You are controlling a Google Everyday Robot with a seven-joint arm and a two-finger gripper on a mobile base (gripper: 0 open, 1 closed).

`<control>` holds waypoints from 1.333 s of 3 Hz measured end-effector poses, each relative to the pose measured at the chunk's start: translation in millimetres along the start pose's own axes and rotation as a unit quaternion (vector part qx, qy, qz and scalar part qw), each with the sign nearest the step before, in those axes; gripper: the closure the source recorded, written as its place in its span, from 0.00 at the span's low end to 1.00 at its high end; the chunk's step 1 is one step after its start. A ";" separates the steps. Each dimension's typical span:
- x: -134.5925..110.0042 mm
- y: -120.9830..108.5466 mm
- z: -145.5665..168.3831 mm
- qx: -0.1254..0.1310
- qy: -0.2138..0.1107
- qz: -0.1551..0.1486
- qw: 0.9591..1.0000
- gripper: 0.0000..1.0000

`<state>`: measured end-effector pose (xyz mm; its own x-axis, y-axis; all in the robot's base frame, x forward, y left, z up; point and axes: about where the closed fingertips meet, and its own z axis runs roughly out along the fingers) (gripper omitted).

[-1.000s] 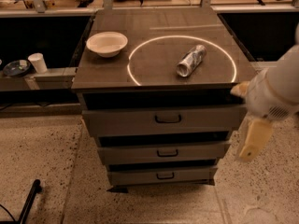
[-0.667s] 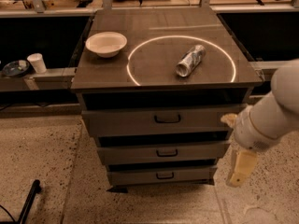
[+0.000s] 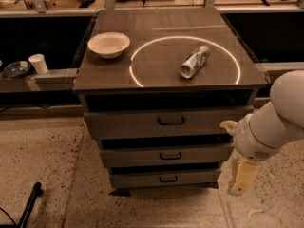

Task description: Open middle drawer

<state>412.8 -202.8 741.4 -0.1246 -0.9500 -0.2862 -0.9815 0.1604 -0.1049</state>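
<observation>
Grey middle drawer (image 3: pixel 199 155) faces open floor (image 3: pixel 156 209); hand (image 3: pixel 240 177) hangs beside its right edge; it is open and empty.

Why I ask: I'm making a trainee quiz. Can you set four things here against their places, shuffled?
Things:
1 bowl
2 can
3 middle drawer
4 hand

Places:
a right of the cabinet, low down
b lying inside the white circle
c on the cabinet top, left of the circle
d between the top drawer and the bottom drawer

Pairs: 1-c; 2-b; 3-d; 4-a
</observation>
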 end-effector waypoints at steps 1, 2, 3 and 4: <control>-3.2 4.9 23.6 0.012 0.014 -0.064 0.998 0.00; 0.2 -2.7 59.5 0.035 -0.007 -0.098 0.995 0.00; -4.1 -8.6 62.8 0.038 -0.010 -0.109 0.993 0.00; -7.6 -2.2 83.0 -0.013 -0.010 -0.141 0.990 0.00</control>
<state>428.1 -173.7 664.8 0.1577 -0.9504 -0.2682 -0.9802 -0.1177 -0.1594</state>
